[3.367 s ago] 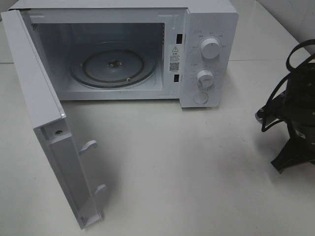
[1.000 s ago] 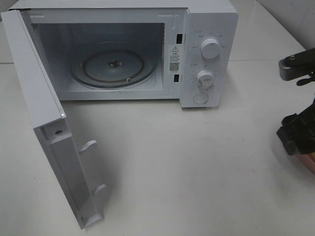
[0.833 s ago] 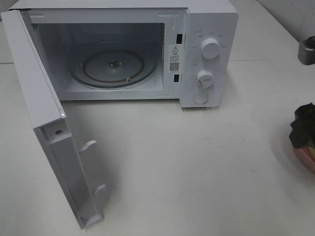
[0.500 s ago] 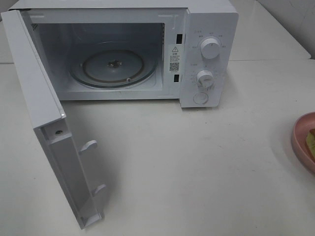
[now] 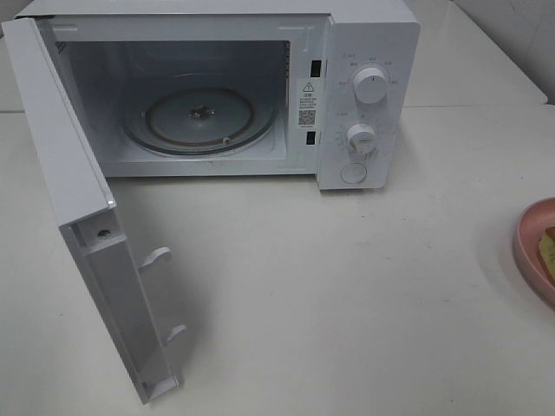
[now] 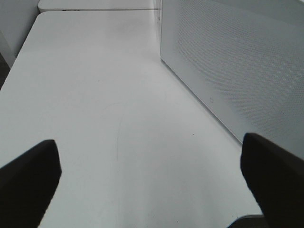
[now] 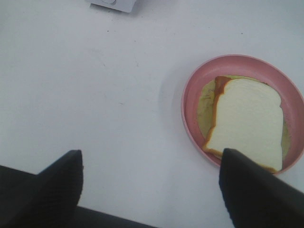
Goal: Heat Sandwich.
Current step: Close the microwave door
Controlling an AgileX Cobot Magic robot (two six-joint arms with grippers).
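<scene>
White table point(image 5: 364, 295) at three o'clock shows only the plate's point(image 5: 529, 251) edge now the arm has left, while the right wrist view alone shows the whole sandwich point(image 7: 247, 121) beneath the right gripper's point(image 7: 152, 185) spread jaws, the left gripper point(image 6: 152, 175) likewise wide apart.

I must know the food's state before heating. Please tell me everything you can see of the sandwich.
The sandwich lies flat on a round pink plate, on the white table right of the microwave. Its top is a square slice of white bread with a tan-brown crust along the edges. Yellowish-green filling shows under the slice. It is smaller than the plate and sits within the rim. Nothing grips it; the right jaws stand open above. The high view shows only its edge.
</scene>
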